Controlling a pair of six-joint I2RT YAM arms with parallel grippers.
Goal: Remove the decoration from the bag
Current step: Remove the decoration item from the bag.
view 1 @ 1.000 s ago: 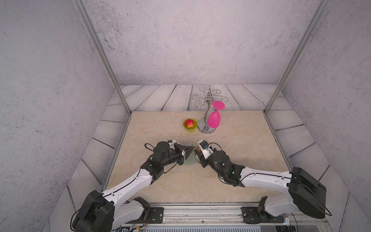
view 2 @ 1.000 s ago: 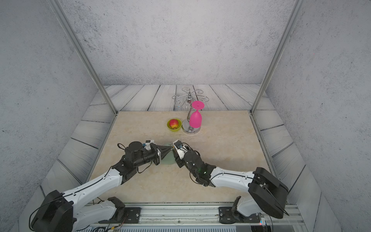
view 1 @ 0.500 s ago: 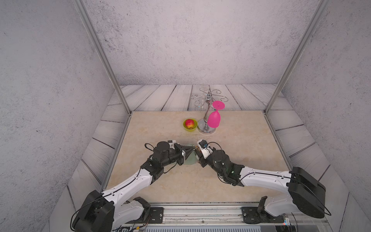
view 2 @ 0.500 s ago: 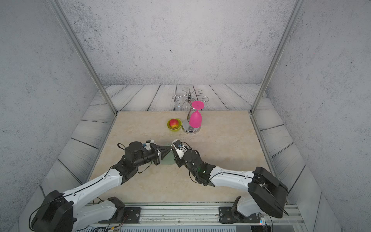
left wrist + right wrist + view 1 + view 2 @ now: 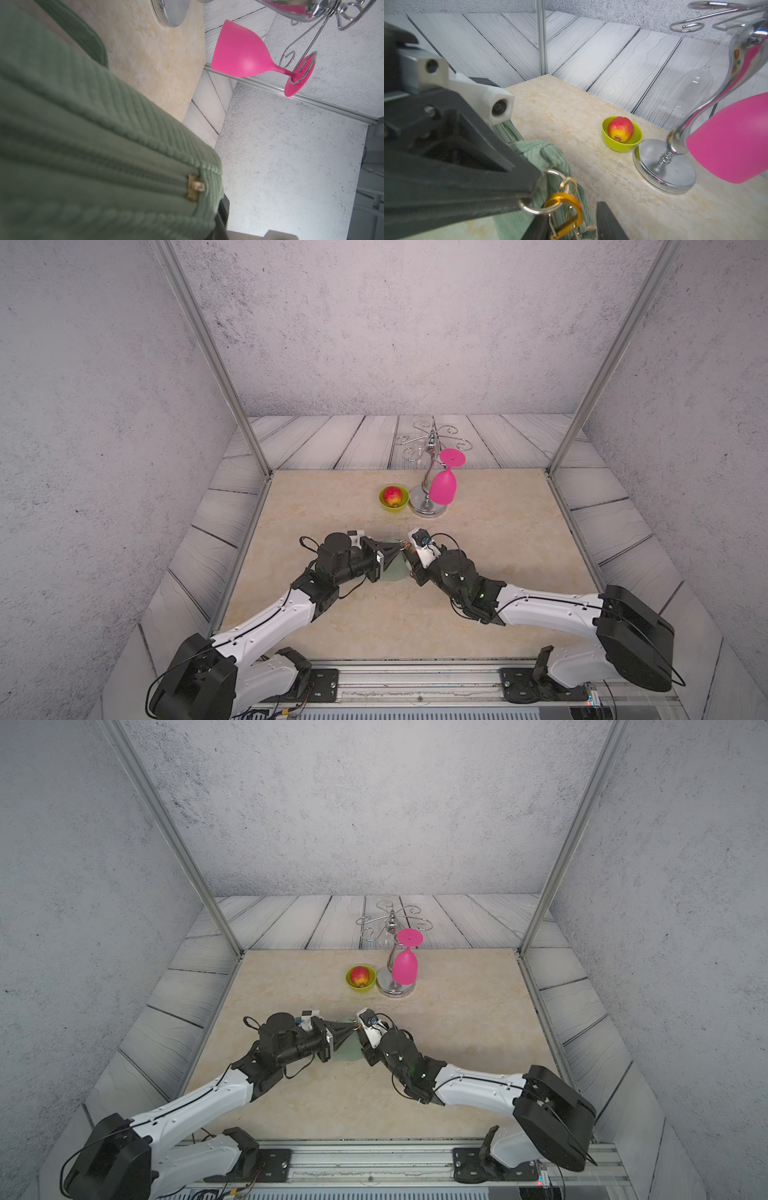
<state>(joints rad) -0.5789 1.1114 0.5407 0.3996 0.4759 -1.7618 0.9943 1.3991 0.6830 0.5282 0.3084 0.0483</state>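
Note:
The sage-green bag (image 5: 392, 572) lies on the table between my two arms, mostly hidden under them in both top views; its ribbed cloth fills the left wrist view (image 5: 83, 145). My left gripper (image 5: 529, 193) is shut on the bag's metal ring (image 5: 537, 209). The decoration shows only as its orange-gold clasp (image 5: 566, 209), hooked through that ring; its plush body is hidden. My right gripper (image 5: 571, 209) has a finger on each side of the clasp and is closing on it. The two grippers' tips meet above the bag (image 5: 347, 1050).
A lime-green bowl (image 5: 393, 506) with a red fruit stands behind the bag. Right of it is a chrome stand (image 5: 428, 508) with a pink glass (image 5: 443, 488) and a clear glass (image 5: 695, 83) hanging upside down. Metal posts mark the back corners.
The right gripper's jaws have narrowed slightly around the clasp. Both arms stay where they were.

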